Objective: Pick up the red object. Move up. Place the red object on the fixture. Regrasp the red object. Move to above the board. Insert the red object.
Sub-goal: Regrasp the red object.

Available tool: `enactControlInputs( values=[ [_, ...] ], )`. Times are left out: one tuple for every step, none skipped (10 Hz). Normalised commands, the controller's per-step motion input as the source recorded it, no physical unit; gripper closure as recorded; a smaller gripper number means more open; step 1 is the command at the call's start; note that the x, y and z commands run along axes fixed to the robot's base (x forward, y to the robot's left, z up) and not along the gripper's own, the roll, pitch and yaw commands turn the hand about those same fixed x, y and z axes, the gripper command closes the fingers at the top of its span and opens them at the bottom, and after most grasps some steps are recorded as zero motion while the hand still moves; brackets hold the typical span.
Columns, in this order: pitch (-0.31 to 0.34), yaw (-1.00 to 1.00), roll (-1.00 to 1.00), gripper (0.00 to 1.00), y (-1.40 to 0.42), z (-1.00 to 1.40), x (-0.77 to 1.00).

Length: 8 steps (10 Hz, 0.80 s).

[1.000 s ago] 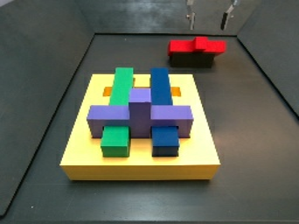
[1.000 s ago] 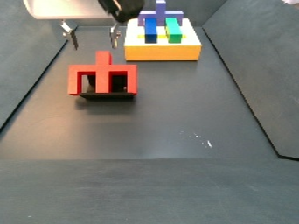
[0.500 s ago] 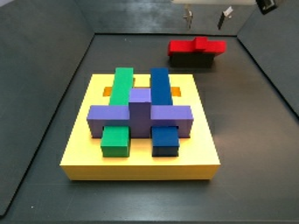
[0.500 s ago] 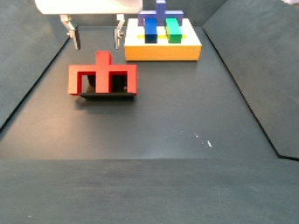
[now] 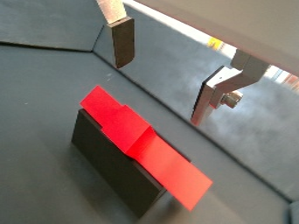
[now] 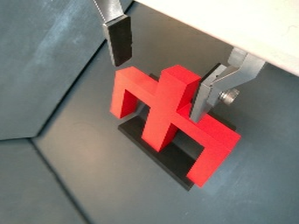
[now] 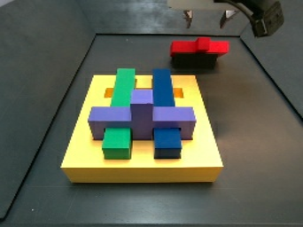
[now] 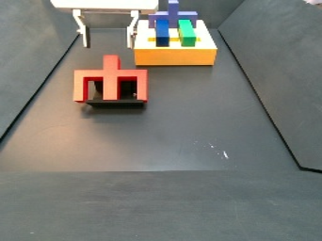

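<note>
The red object (image 8: pixel 113 84) stands upright on the fixture (image 7: pixel 196 60), well apart from the board (image 7: pixel 142 161), while the hand (image 8: pixel 109 28) hangs above it with its fingers (image 6: pixel 118 39) spread apart and nothing between them. The likely trouble is in the regrasp: if the hand comes down off-centre on the raised middle prong, one pad could nudge the red object askew on the fixture or tip it onto the floor, spoiling its later fit into the board. Both side views crop off most of the hand, the fixture's recess is hidden under the red object, and only parts of the board's open slot can be made out.
</note>
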Motion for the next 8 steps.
enactControlInputs(
  values=[
    [0.0, 0.0, 1.0, 0.0, -0.13, -0.17, 0.0],
    [0.0, 0.19, 0.58, 0.0, 0.0, -0.27, 0.05],
    [0.0, 0.2, 0.0, 0.0, 0.0, -0.05, 0.07],
    [0.0, 0.0, 0.0, 0.0, 0.0, -0.03, 0.0],
    [0.0, 0.02, 0.05, 0.0, 0.0, -0.37, 0.05],
    [0.0, 0.0, 0.06, 0.0, -0.04, -0.46, 0.06],
    [0.0, 0.0, 0.24, 0.0, -0.09, -0.49, 0.0],
    [0.0, 0.0, 0.45, 0.0, -0.13, -0.34, 0.05]
  ],
)
